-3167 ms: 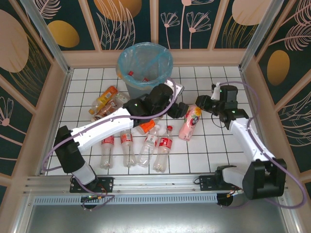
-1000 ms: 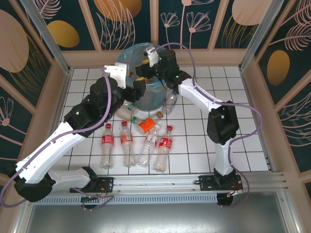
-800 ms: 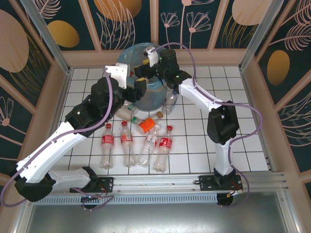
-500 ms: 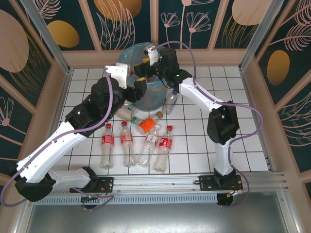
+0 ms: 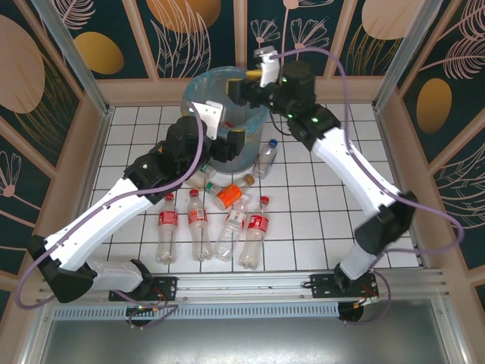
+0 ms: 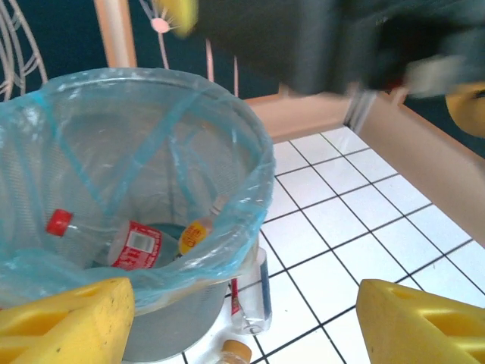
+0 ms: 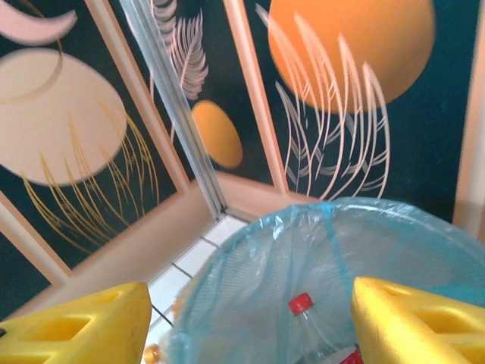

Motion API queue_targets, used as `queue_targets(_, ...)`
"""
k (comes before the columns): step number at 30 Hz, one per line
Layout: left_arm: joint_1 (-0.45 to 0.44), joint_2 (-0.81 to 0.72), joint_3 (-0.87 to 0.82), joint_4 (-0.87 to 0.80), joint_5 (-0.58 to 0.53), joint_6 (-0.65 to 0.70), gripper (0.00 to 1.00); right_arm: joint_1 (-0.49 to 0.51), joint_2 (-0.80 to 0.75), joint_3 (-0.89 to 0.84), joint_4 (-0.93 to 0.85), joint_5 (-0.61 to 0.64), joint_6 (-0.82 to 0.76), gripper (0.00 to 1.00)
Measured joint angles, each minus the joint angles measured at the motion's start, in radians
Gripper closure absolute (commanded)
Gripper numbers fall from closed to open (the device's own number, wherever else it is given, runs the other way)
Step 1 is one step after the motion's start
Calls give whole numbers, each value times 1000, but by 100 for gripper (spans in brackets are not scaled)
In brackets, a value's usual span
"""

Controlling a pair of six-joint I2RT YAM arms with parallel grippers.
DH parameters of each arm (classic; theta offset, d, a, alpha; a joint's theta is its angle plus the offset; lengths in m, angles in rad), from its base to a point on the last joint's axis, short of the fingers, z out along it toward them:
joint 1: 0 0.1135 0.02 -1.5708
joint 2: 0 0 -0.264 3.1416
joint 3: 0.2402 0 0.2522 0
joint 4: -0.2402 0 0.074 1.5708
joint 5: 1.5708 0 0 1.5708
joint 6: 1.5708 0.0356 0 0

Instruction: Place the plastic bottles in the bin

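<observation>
**Left gripper and right gripper spread empty at the bin**

From the near-left corner of the table, the left arm stretches diagonally to the bin's near side. Its yellow fingers stand wide apart with nothing between them. The right arm arches high from the near-right corner and reaches the bin's rim from the right, its jaws also parted and empty.

The bin stands at the middle of the table's far edge, lined with a light-blue bag. Inside lie a red-capped bottle and a yellow-labelled bottle. Four red-labelled bottles lie in a row toward the near edge, with an orange bottle behind them. The label print is too small to read.
</observation>
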Motion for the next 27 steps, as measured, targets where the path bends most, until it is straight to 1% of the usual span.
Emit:
queue_targets(2,0,34,31,-4,38,11,25,-8,-97,-71,-6,15,29,30)
queue_targets(4,0,76,66,-5,79,22,26,-33,-184,-151,-13,23,63,33)
queue_targets(8,-4,173,136,-12,156,29,28,-164,-315,-352,-46,16,146,37)
queue_targets(9,-8,198,150,-14,171,31,28,-204,-340,-416,-55,8,168,37)
queue_targets(12,-33,283,200,-35,206,49,29,-277,-384,-598,-77,-32,217,38)
queue_targets(16,-82,377,233,-70,235,77,29,-290,-391,-817,-74,-124,276,41)
queue_targets(19,-109,392,185,-80,270,79,29,-290,-391,-962,-31,-187,329,42)
queue_targets(22,-118,372,82,-65,318,77,28,-285,-390,-1085,46,-235,385,41)
queue_targets(24,-118,357,4,-65,354,74,28,-274,-374,-1134,92,-257,413,41)
queue_targets(27,-118,348,-86,-69,390,75,27,-251,-307,-1149,156,-285,434,41)
